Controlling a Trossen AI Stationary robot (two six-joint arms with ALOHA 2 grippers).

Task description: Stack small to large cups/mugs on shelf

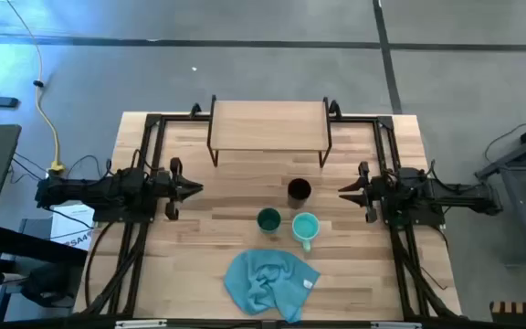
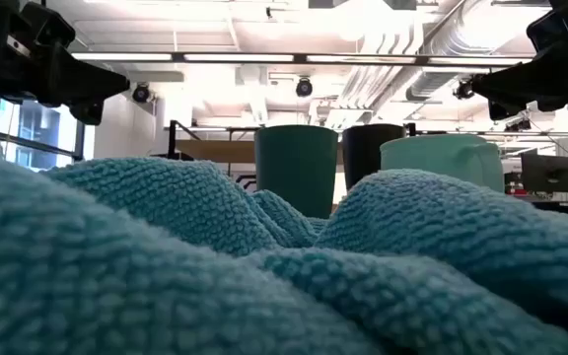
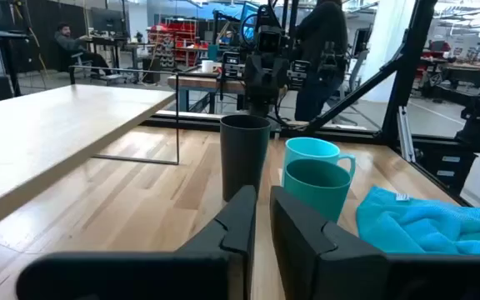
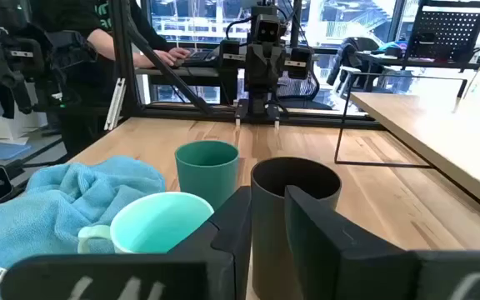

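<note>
Three vessels stand upright on their bases on the tabletop in front of the shelf (image 1: 268,126): a tall black cup (image 1: 299,191), a short dark teal cup (image 1: 268,219) and a light turquoise handled mug (image 1: 305,227). My left gripper (image 1: 197,189) hovers left of them, shut and empty, and points toward the table's right. In its wrist view (image 3: 263,208) the black cup (image 3: 245,154) stands ahead. My right gripper (image 1: 342,192) hovers right of the black cup, slightly open and empty, and points toward the table's left. In its wrist view (image 4: 269,208) the black cup (image 4: 294,192) is just ahead.
A crumpled blue cloth (image 1: 268,281) lies near the table's front edge and fills the low view (image 2: 264,276). The shelf stands on thin black legs at the table's far edge. People and desks show in the room beyond the table.
</note>
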